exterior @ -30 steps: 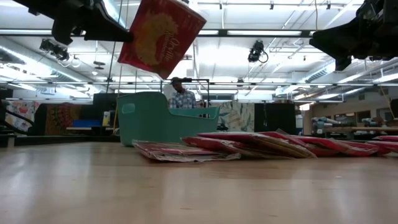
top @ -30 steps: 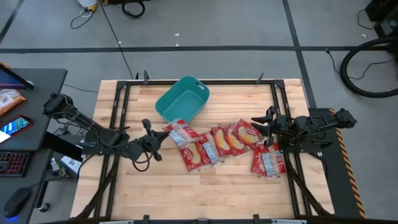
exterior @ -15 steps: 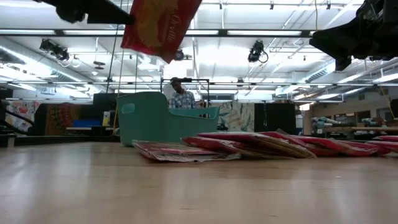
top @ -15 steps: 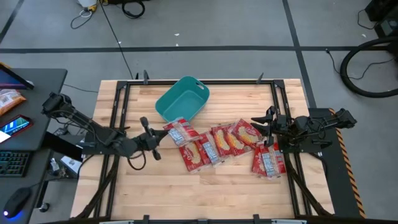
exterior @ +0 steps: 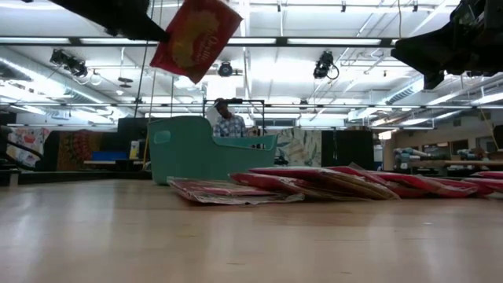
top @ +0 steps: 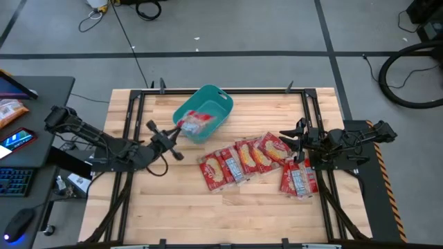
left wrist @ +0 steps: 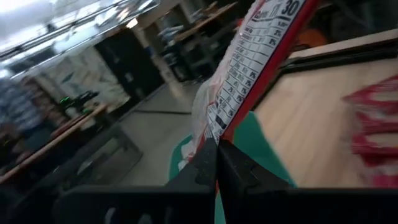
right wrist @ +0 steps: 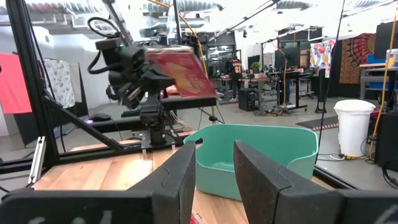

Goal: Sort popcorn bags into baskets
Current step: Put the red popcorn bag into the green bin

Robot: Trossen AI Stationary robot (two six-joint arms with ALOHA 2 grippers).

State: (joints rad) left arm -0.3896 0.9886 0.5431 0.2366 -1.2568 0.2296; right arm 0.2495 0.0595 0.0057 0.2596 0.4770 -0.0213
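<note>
One popcorn bag [top: 196, 123] is clamped in the left tool [top: 174, 131] over the teal basket [top: 217, 102] — not dropped yet. Several bags [top: 250, 156] wait on the surface [top: 228, 214]; right tool [top: 299, 136] idles, fingers apart.

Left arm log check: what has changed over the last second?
The left tool, still shut on a popcorn bag, has carried it from the pile's left end up over the teal basket; not yet released. The other popcorn bags and the open right tool have stayed put.
</note>
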